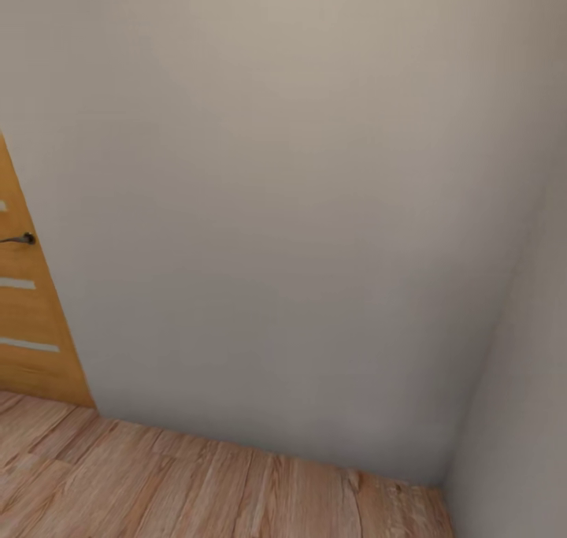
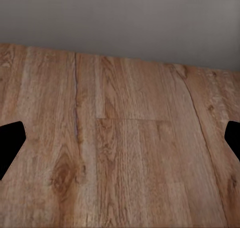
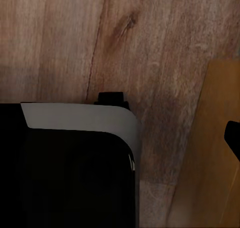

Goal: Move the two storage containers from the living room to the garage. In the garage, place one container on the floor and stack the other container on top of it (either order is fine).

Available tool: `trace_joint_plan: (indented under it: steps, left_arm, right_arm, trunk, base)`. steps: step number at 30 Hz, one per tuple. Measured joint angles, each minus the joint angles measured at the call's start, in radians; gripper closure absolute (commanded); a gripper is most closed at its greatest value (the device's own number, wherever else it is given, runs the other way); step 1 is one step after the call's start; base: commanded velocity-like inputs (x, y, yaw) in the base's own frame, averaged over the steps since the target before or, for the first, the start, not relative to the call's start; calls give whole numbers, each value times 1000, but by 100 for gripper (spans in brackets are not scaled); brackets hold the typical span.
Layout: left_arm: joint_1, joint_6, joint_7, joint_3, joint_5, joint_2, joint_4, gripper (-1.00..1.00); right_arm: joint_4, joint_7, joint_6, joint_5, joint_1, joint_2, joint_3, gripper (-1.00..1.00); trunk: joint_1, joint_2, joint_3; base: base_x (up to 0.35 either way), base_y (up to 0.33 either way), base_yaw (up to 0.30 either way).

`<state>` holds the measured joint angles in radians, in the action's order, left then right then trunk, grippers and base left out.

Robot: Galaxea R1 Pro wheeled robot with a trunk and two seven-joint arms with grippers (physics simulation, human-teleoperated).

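Facing a wall (image 1: 299, 191) corner, wood floor (image 1: 157, 483); no bins visible. Left gripper (image 2: 120, 138) jaws apart, empty; right unclear.

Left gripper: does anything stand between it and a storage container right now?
Cannot be judged: the left gripper hangs open over bare wood-plank floor. The head view faces a cream wall beside a wooden door.
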<state>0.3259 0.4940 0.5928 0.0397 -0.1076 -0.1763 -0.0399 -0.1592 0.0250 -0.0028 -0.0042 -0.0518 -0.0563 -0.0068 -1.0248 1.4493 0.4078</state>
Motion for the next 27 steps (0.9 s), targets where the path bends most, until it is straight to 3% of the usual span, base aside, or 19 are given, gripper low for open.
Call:
trace_joint_plan:
  steps: [27]
  left_arm:
    - [0,0,0,0,0,0,0,-100]
  right_arm:
    - [0,0,0,0,0,1,0,-100]
  trunk:
    - [0,0,0]
  base:
    - [5,4,241]
